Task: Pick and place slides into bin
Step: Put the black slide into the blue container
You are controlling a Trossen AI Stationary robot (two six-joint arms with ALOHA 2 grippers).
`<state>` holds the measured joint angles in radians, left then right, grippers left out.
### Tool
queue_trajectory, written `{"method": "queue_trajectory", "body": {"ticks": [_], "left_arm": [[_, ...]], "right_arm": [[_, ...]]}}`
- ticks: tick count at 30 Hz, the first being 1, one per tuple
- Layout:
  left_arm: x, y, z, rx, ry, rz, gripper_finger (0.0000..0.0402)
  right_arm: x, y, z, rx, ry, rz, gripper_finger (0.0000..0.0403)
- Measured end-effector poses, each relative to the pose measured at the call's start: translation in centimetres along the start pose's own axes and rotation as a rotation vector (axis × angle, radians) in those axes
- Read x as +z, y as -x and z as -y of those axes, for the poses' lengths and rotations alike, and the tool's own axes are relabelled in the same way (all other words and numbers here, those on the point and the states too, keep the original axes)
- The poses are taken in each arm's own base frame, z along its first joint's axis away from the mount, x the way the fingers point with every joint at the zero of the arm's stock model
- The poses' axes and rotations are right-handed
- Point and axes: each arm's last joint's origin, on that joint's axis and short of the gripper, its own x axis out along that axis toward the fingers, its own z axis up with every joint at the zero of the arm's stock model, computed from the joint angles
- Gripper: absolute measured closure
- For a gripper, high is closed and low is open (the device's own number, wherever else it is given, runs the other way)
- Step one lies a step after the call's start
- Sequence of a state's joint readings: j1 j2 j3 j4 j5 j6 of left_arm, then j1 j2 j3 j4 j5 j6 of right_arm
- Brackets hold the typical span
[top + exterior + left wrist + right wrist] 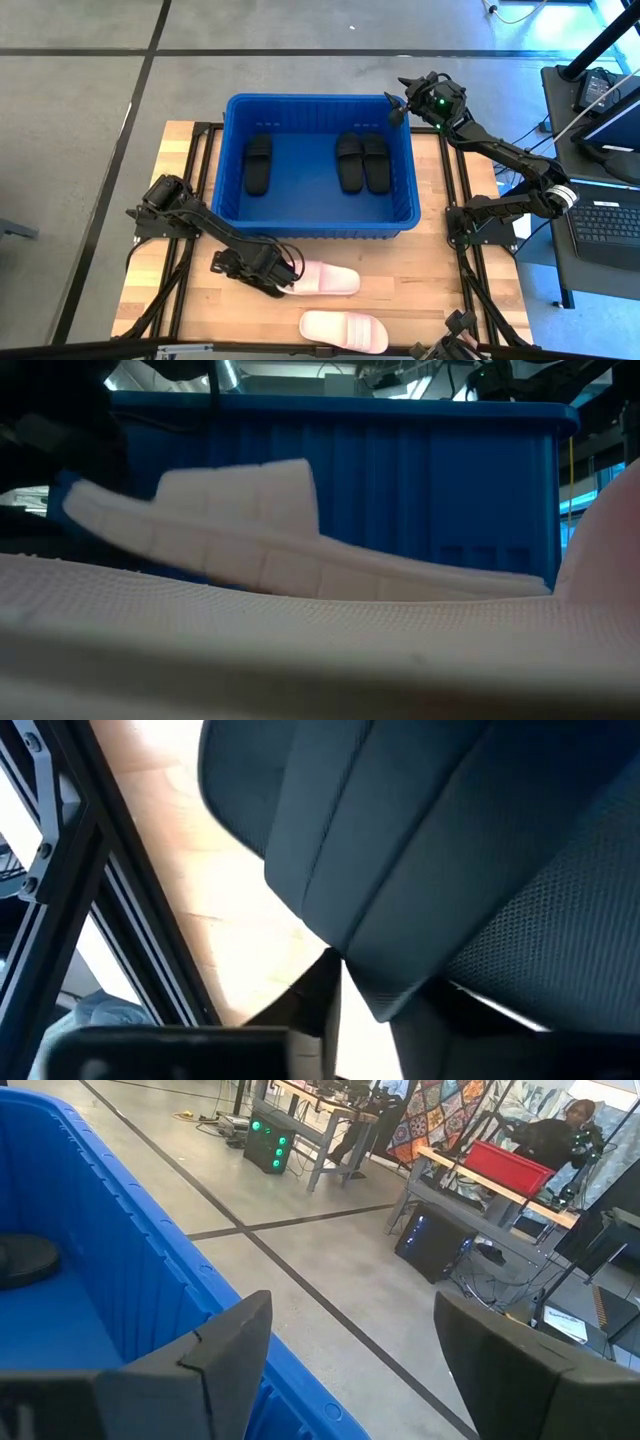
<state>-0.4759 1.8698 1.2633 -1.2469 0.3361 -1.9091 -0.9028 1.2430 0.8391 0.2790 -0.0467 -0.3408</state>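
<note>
Seen from above, the blue bin [318,165] sat at the twelve o'clock half of the wooden surface [440,290], already holding three matte black slides: one [258,163] toward nine o'clock and a side-by-side pair [362,161] toward three. Two pale pink slides lay outside it toward six o'clock, and the left gripper [283,277] was down at the nine o'clock end of the nearer one [322,279], its jaws on the edge of a fourth black slide, probably for a lift into the tub; the other pink slide [344,330] lay near the surface's edge. The right gripper [396,105] hung over the bin's corner at about one o'clock, waiting clear. At table height, a ridged foam sole filled the foreground while a pink slide [240,525] tilted up, its broad strap against the ribbed blue wall [430,485]. The left wrist camera showed only dark, finely dimpled material [540,920] close up, with pale wood [220,910] beyond. The right wrist camera showed its own jaws apart and empty above the bin's moulded rim [190,1285], one black sole's end [25,1258] inside.
</note>
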Motion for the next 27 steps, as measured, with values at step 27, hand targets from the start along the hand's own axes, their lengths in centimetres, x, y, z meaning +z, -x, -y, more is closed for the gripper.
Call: {"method": "queue_trajectory", "body": {"ticks": [27], "left_arm": [[-2.4, 7.1, -2.8, 0.084, -0.153, -0.224, 0.0399]], "right_arm": [[0.0, 0.0, 0.0, 0.006, 0.000, 0.002, 0.0124]]}}
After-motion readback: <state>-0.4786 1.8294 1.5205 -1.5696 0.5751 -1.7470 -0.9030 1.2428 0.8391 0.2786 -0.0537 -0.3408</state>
